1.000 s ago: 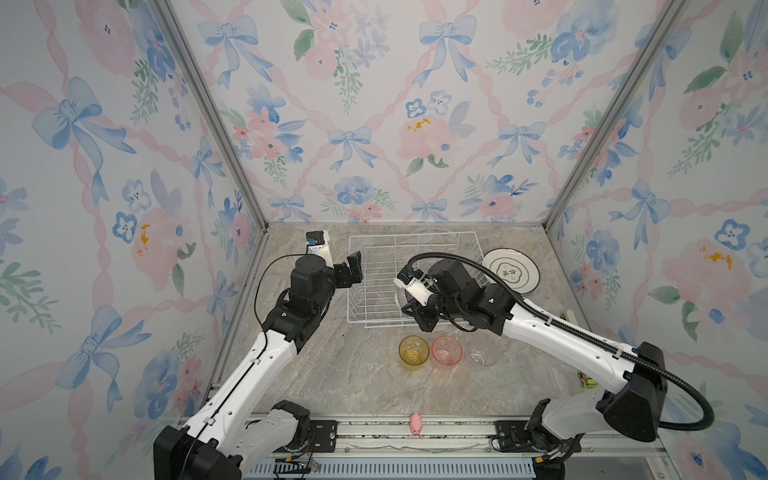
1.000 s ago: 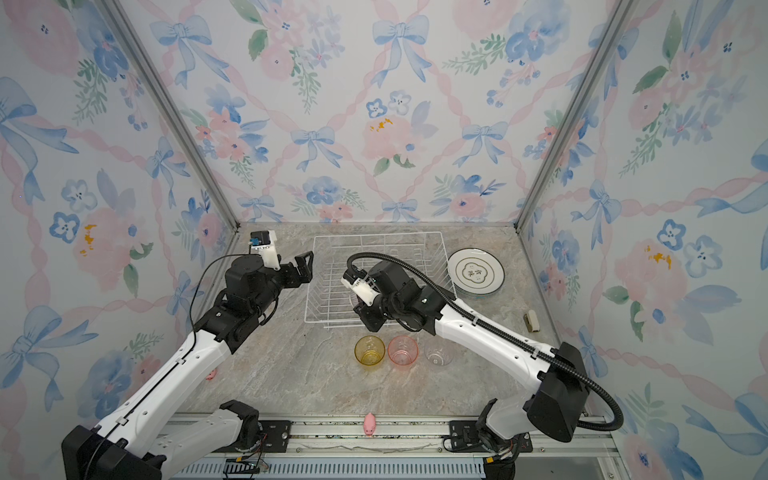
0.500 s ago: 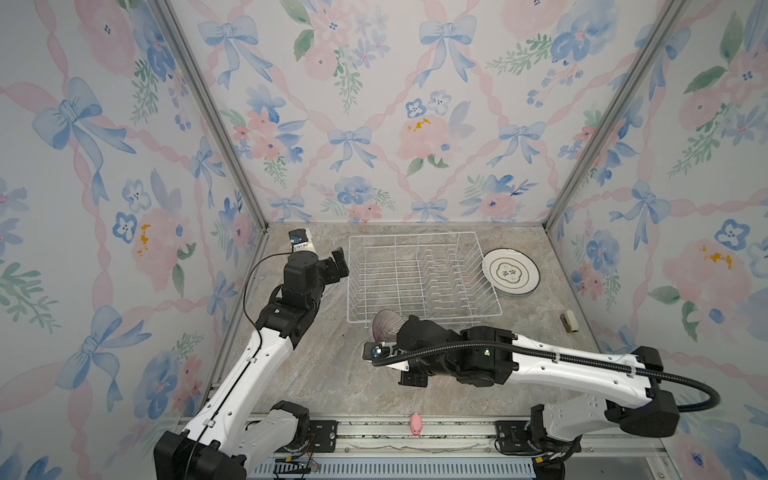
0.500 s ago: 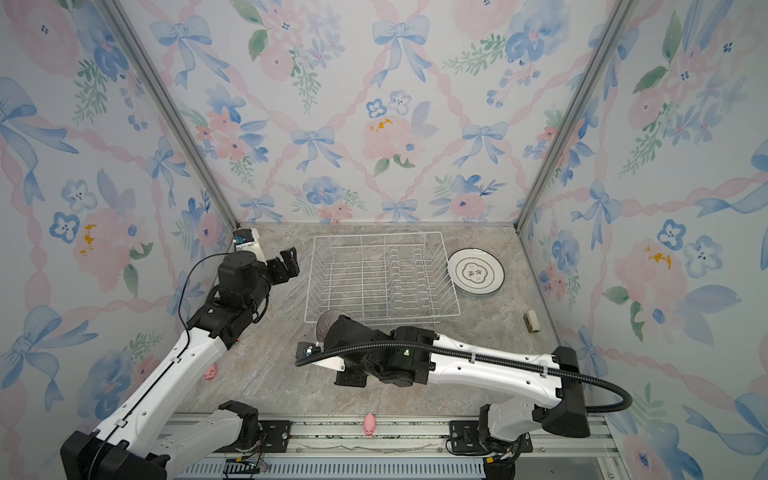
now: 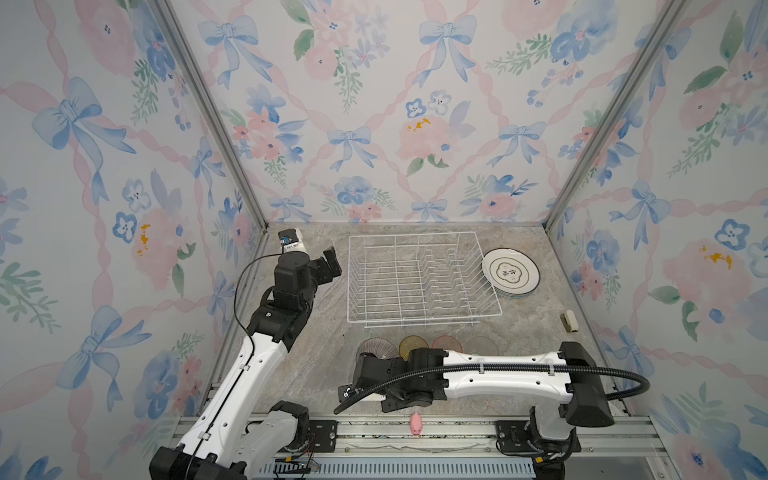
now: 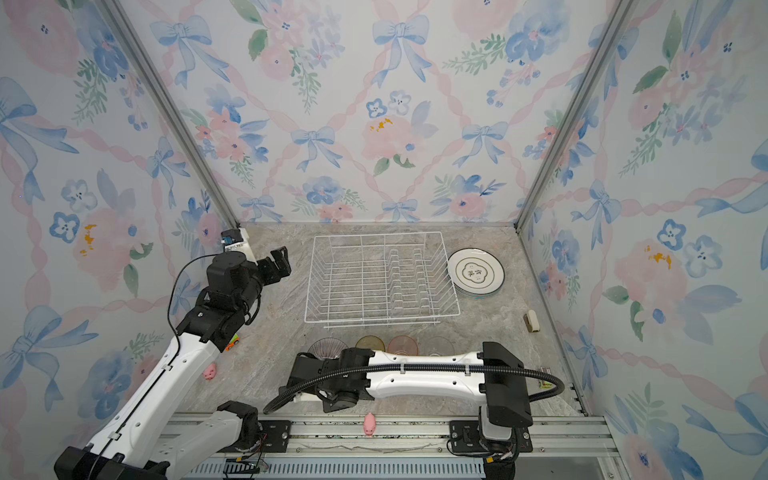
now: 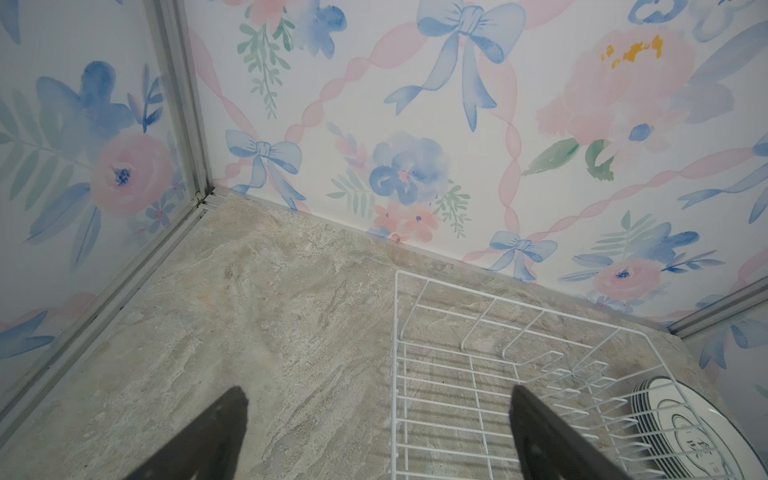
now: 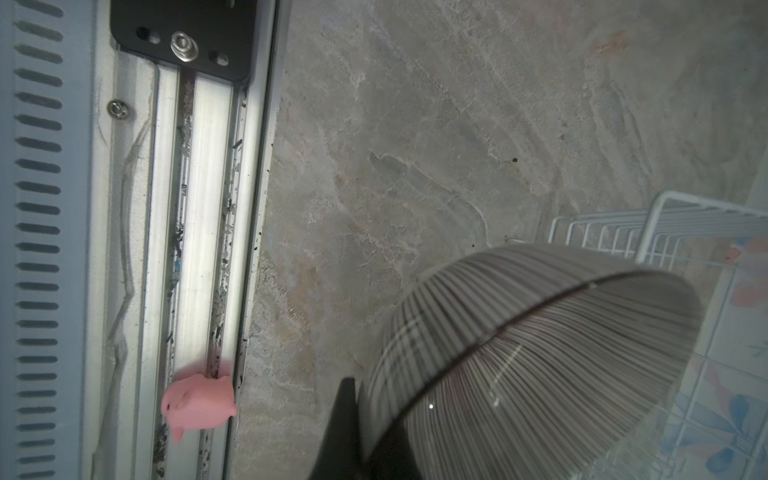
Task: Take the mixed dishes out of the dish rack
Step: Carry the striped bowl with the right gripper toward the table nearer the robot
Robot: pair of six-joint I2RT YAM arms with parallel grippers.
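Left gripper [image 7: 376,399] spread wide, holding nothing, left of dish rack [image 5: 424,321]. The rack is white wire, rectangular, with its long axis across both top views.

In front of it, right gripper [image 8: 365,399] is pinched on the rim of ribbed bowl [image 8: 540,353], which is held tilted above the table. Next come yellow tumbler [image 5: 412,344], pink tumbler [image 5: 446,343] and clear tumbler [image 5: 482,343].

Round plates [image 5: 510,272] are stacked right of the rack. Marble-look table [image 5: 324,357], floral walls [image 5: 374,104].

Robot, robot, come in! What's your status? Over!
Left gripper open, beside empty dish rack. Right gripper shut on ribbed bowl rim. Pink pig on front rail, not blocking.
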